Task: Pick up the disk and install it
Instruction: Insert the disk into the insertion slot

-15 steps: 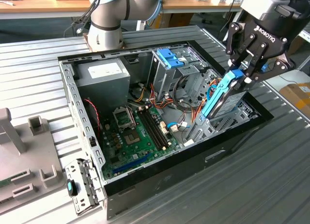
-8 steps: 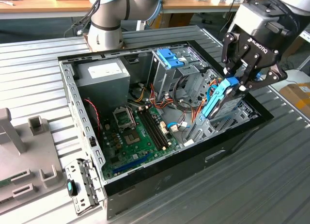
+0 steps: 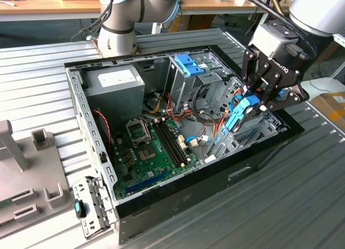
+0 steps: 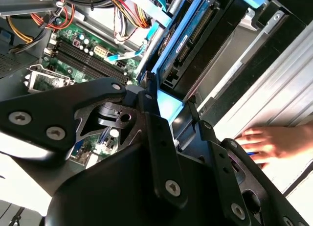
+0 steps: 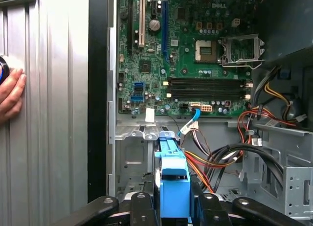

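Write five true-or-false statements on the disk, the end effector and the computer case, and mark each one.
1. The end effector is shut on the disk. True.
2. The case is open, its motherboard exposed. True.
3. The disk lies flat on the motherboard. False: it is held tilted, above the case's end at the exterior view's right.
4. The end effector hangs over the case's end at the exterior view's left. False: it is at the right end.
5. A person's hand is on the ribbed table beside the case, seen in both wrist views. True.
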`<state>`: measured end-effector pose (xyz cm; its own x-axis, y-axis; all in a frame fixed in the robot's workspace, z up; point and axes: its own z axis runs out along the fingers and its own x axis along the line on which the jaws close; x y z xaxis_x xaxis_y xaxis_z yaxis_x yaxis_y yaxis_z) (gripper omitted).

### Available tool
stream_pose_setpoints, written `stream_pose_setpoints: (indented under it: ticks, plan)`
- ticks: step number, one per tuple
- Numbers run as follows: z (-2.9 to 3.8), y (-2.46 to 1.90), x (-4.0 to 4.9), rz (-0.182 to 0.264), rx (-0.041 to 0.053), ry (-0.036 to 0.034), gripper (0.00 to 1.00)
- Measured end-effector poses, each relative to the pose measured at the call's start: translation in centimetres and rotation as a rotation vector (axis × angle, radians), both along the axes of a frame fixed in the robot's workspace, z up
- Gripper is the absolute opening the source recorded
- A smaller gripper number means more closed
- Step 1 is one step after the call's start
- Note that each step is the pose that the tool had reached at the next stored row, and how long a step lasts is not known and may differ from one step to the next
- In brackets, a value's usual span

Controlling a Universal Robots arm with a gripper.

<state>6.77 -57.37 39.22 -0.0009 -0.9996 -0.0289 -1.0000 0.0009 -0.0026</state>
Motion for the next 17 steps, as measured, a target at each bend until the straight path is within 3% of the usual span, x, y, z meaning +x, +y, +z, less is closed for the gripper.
stream_pose_setpoints:
  ticks: [6, 15, 17]
  plan:
    - [-1.89, -0.01, 0.0, 0.0, -0.0004, 0.0, 0.36]
    - [-3.26, -0.37, -0.07, 0.0, 0.0004, -0.002, 0.36]
    - [-3.27, -0.38, -0.07, 0.0, 0.0005, -0.002, 0.36]
